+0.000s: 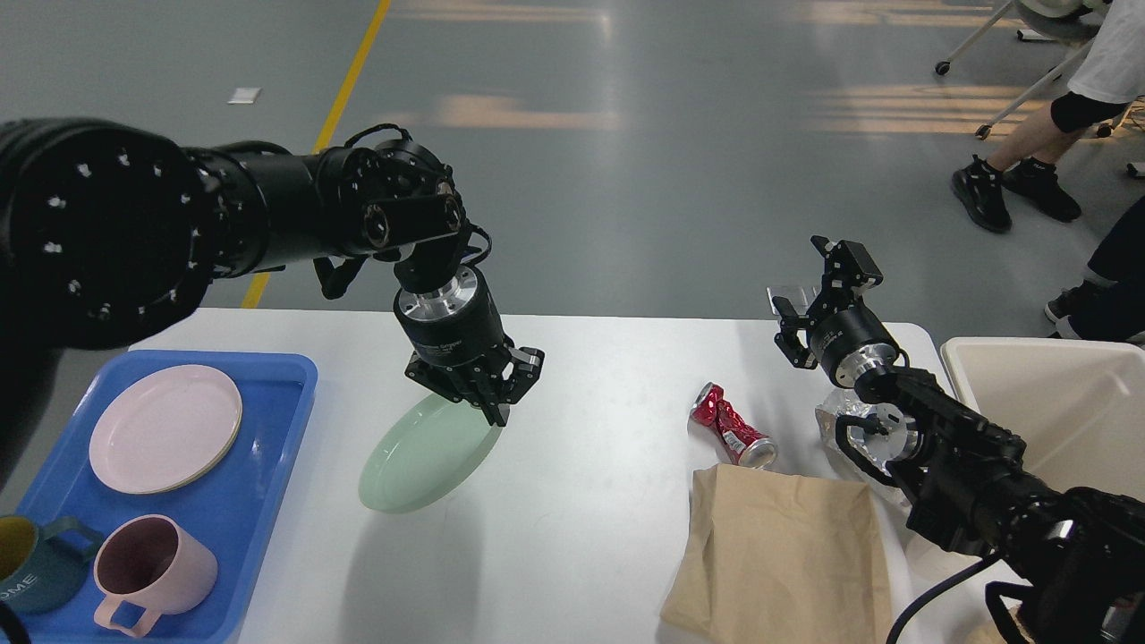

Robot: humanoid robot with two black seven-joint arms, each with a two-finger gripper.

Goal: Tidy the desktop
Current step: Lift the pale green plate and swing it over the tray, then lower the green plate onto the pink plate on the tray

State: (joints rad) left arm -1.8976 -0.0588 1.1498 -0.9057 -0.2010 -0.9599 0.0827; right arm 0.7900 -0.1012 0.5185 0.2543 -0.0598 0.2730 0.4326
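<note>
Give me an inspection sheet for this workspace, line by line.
Surface: white desktop, mostly bare in the middle.
Job's things: green plate tilted, gripped at its far rim; blue tray holds a pink plate, pink mug and teal mug.
Clutter: crushed red can, brown paper bag, crumpled foil.
End effectors: left end effector shut on the green plate; right end effector open, raised, empty.
Cables: black cable by the right arm.
Surroundings: beige bin at right; people's legs beyond.
</note>
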